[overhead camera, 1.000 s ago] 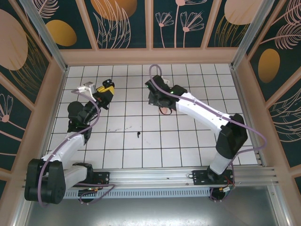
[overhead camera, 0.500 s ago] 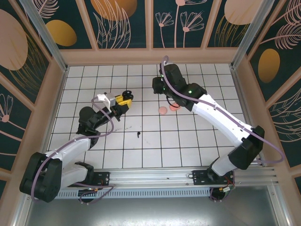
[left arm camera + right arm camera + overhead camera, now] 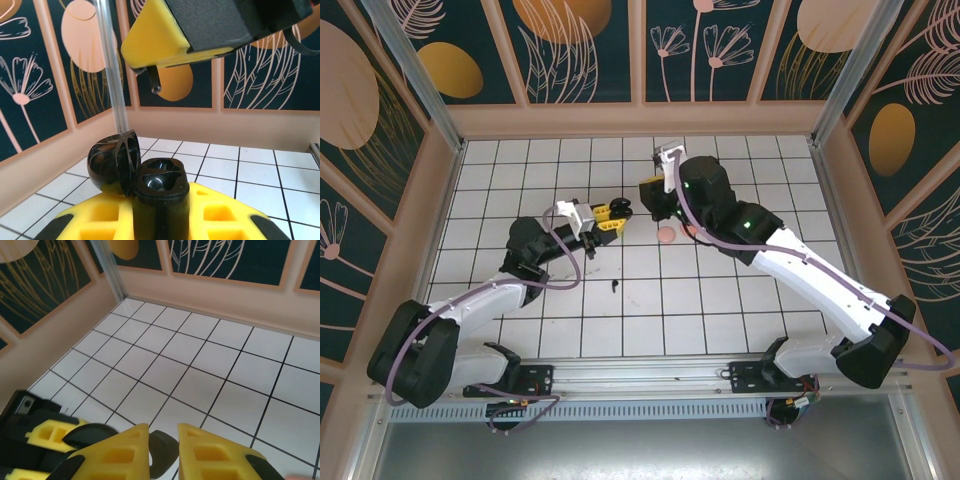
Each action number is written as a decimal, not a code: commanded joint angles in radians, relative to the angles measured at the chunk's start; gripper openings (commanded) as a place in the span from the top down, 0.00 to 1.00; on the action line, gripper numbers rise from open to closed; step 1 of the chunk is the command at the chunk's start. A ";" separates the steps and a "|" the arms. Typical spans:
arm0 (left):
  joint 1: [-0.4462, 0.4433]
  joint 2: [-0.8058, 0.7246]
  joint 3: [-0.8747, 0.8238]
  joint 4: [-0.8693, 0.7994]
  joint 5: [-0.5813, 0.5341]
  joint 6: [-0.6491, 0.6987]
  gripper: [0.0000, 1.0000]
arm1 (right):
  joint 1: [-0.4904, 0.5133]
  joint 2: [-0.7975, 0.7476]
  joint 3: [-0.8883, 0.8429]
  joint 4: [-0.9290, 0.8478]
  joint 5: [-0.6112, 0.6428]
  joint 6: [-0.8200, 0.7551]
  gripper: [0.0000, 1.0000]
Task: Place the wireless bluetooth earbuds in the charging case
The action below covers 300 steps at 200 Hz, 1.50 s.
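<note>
My left gripper (image 3: 613,213) is shut on a black charging case (image 3: 160,187), held upright with its lid (image 3: 112,160) swung open to the left and both sockets empty. My right gripper (image 3: 164,440) is shut on a black earbud (image 3: 164,457). In the left wrist view the right gripper's yellow fingers (image 3: 155,37) hang just above the case, with the earbud stem (image 3: 155,82) pointing down, apart from the case. From above, the right gripper (image 3: 650,195) meets the left one at the table's middle back. A tiny black earbud (image 3: 614,286) lies on the tiles.
Two small pink rounded pieces (image 3: 667,235) (image 3: 692,229) lie on the white grid table (image 3: 720,300) just right of the grippers. Peach walls (image 3: 640,120) close in the table at the back and sides.
My left gripper has carried the case to the right, toward the middle. My right gripper has lifted away from the pink pieces and come over the case.
</note>
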 commanded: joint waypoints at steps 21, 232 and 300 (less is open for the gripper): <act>-0.012 0.032 0.061 0.030 0.062 0.032 1.00 | 0.048 -0.020 -0.017 0.026 0.020 -0.061 0.82; -0.017 0.055 0.099 0.029 0.090 -0.006 1.00 | 0.084 0.058 -0.033 0.018 0.058 -0.047 0.84; -0.017 0.059 0.119 0.016 0.089 -0.027 1.00 | 0.124 0.062 -0.054 -0.002 0.120 -0.086 0.85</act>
